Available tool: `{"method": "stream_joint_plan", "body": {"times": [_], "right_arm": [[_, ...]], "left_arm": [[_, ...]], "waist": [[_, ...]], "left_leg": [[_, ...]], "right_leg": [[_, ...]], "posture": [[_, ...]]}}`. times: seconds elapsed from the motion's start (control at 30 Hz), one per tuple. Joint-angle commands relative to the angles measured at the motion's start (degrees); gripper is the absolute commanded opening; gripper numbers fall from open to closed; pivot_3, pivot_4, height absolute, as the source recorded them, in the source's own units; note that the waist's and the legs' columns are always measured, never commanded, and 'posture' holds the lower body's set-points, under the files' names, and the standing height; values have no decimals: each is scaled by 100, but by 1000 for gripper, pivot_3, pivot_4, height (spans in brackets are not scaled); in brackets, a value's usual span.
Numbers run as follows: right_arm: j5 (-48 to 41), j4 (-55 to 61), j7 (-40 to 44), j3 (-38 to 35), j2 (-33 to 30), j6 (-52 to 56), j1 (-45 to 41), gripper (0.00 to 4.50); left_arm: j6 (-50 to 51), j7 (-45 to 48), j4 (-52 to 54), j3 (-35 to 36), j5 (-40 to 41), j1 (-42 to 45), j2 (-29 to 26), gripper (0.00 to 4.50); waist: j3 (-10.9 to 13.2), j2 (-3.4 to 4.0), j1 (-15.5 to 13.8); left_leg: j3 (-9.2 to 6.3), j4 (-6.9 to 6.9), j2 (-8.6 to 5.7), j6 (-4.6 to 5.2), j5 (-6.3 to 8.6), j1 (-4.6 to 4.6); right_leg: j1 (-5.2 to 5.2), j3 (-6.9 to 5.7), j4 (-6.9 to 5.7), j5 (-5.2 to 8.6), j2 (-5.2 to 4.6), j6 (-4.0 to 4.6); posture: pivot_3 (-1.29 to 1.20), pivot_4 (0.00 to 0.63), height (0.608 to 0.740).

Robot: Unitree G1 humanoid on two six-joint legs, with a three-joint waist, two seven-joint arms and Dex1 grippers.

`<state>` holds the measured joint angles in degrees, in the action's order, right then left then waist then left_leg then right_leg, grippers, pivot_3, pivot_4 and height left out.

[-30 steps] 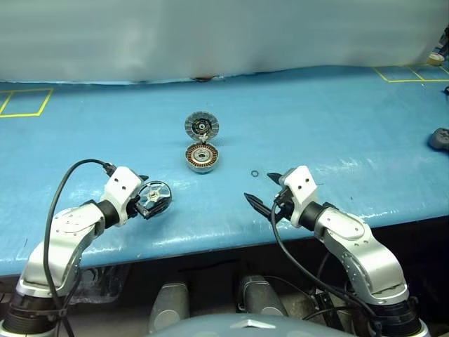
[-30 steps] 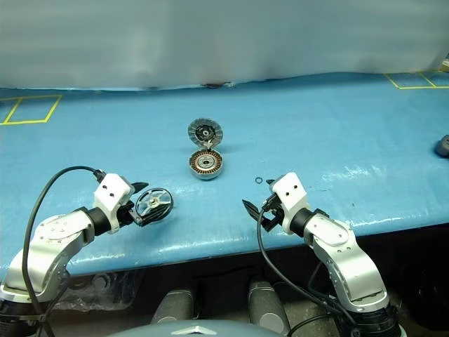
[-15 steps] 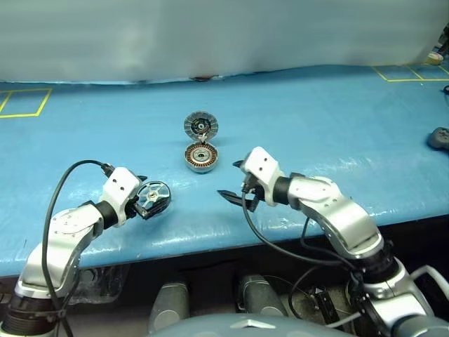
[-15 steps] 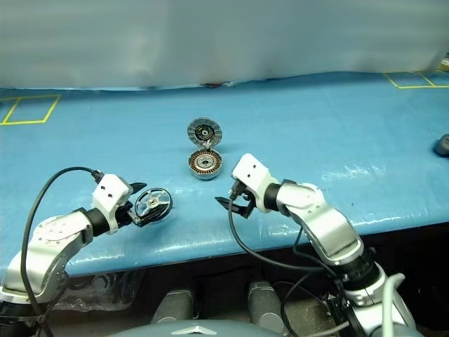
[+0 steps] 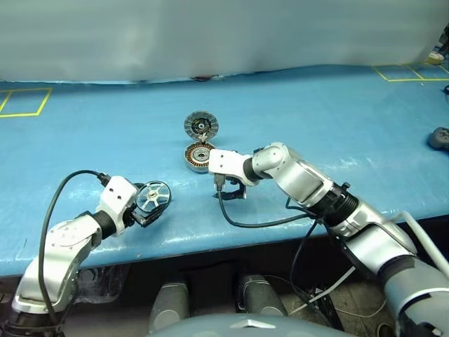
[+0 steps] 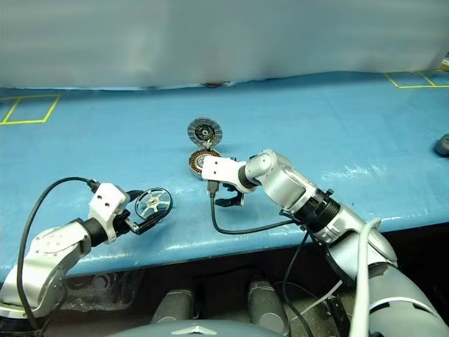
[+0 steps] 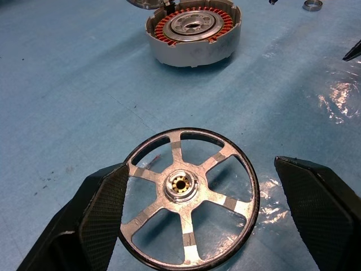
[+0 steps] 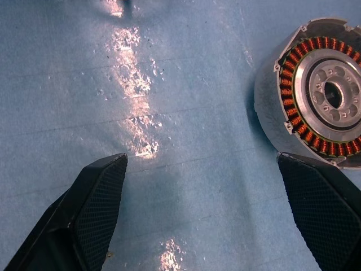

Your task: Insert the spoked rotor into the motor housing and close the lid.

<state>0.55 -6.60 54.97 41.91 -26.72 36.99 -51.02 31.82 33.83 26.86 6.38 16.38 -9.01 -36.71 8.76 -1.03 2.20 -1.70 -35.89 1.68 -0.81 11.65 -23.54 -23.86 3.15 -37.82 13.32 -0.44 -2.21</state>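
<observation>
Silver on blue: bracketing the spoked rotor [image 7: 188,189], lying flat on the worktop [image 5: 337,133] at near left, with the left end effector [image 7: 201,166] spread wide. Setting one finger [image 7: 104,197] at or against the rim and the other well apart, so gripping nothing. Probably backing away from the ring.

Hovering the right end effector [image 8: 203,164] over bare worktop just near-right of the motor housing [image 8: 321,113], jaws likewise fully apart and empty, likely positioning to steady the copper-wound cup for insertion.

Resting the lid [image 5: 201,125] ribbed face up just beyond the housing, meeting it at the far edge, and so exposing windings and central hub to receive the rotor.
</observation>
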Motion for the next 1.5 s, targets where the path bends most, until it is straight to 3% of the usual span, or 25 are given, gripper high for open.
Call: {"method": "stream_joint_plan", "body": {"times": [0.03, 0.4, 0.87, 1.5], "right_arm": [[313, -597, 388, 44, 143, -555, -419, 4486], [963, -2087, 1177, 57, 808, -1554, -1237, 4486], [1582, -4516, 586, -350, 1750, -2883, -1983, 4486], [1995, -5851, 88, -836, 2421, -3593, -2255, 4486]], "left_arm": [[-107, -69, 348, 125, 18, -128, 60, 4492], [-91, -292, 717, 237, 26, -654, 244, 4492], [-86, -463, 1092, 431, 33, -1135, 359, 4492], [-139, -627, 1258, 460, -8, -1421, 563, 4492]], "waist": [[0, 0, 3], [4, 7, 5], [9, 14, 28], [14, 22, 159]], "left_leg": [[2, 0, 0, 0, 0, 0], [1, 1, 2, 0, 0, 4], [3, 2, 1, 0, 0, 4], [2, 5, 1, 0, 0, 5]], "right_leg": [[0, 1, 0, -1, -1, -1], [0, -2, -4, -3, 0, 4], [-1, -2, -3, -13, -3, 22], [-2, 0, -7, -13, -1, 23]], "posture": [[0, 150, 740], [0, 150, 740], [0, 150, 740], [0, 150, 740]]}}
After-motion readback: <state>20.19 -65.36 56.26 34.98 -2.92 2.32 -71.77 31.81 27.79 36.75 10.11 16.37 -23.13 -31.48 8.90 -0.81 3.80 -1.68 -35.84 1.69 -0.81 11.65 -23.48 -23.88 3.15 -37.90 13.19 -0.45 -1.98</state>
